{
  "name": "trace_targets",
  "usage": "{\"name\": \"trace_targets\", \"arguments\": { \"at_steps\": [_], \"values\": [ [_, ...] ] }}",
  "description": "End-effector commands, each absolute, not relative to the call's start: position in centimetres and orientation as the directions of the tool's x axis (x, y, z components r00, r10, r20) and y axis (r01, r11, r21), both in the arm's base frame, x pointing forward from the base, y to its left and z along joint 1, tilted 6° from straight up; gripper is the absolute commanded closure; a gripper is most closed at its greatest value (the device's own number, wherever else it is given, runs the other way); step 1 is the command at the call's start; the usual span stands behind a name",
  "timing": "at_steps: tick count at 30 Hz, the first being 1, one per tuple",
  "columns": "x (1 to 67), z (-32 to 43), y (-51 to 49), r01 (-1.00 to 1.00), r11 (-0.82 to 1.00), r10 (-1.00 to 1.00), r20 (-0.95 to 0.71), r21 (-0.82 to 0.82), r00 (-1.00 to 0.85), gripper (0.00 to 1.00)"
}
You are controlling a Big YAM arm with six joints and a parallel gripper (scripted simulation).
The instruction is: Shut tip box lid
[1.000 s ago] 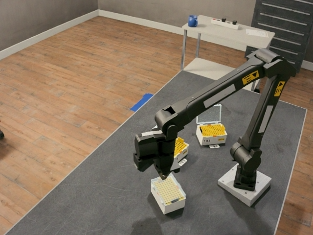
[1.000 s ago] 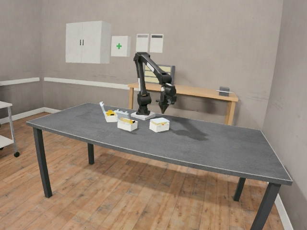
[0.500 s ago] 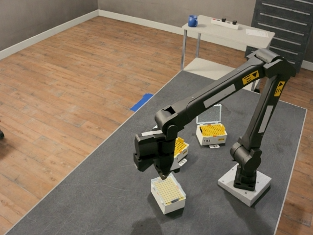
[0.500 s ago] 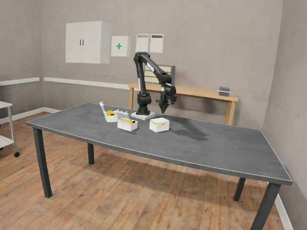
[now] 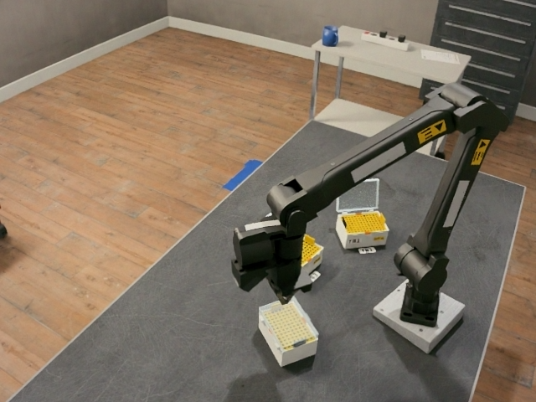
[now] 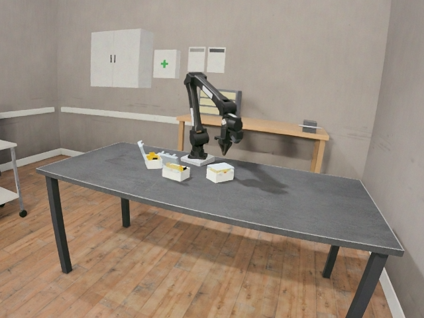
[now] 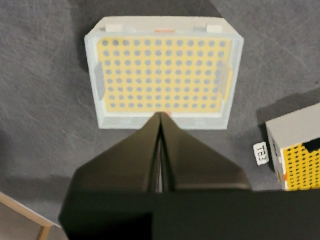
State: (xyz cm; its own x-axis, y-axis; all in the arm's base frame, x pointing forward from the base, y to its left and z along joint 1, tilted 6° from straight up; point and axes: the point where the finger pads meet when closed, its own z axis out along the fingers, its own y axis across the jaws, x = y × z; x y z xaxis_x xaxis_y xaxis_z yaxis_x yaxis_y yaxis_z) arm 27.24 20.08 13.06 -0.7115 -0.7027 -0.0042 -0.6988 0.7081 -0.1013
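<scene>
Three white tip boxes with yellow racks stand on the grey bench. The nearest box (image 5: 288, 330) has its clear lid lying down flat over the rack; it also shows in the wrist view (image 7: 164, 73) and in the side view (image 6: 220, 171). I cannot tell whether the lid is latched. My gripper (image 5: 283, 299) is shut and empty. Its tips (image 7: 161, 116) hover a little above one edge of that lid, not touching it (image 6: 226, 152). The middle box (image 5: 314, 256) and the far box (image 5: 362, 229) have their lids open. The box labels are only partly readable.
The arm's white base plate (image 5: 418, 317) stands right of the boxes. A small label tag (image 7: 260, 152) lies beside the middle box (image 7: 297, 152). A side table with a blue mug (image 5: 329, 35) stands beyond the bench.
</scene>
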Motion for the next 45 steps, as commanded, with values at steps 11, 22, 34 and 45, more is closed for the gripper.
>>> {"name": "trace_targets", "arguments": {
  "at_steps": [11,22,34,45],
  "values": [
    [29.0,18.9,22.4,-0.692,0.714,-0.7,-0.099,-0.108,-0.707,1.0],
    [28.7,20.9,22.4,-0.692,0.714,-0.7,-0.102,-0.108,-0.707,1.0],
    [29.0,20.8,22.6,-0.692,0.713,-0.701,-0.108,-0.109,-0.705,1.0],
    [29.0,20.8,22.6,-0.692,0.713,-0.701,-0.108,-0.109,-0.705,1.0]
  ]
}}
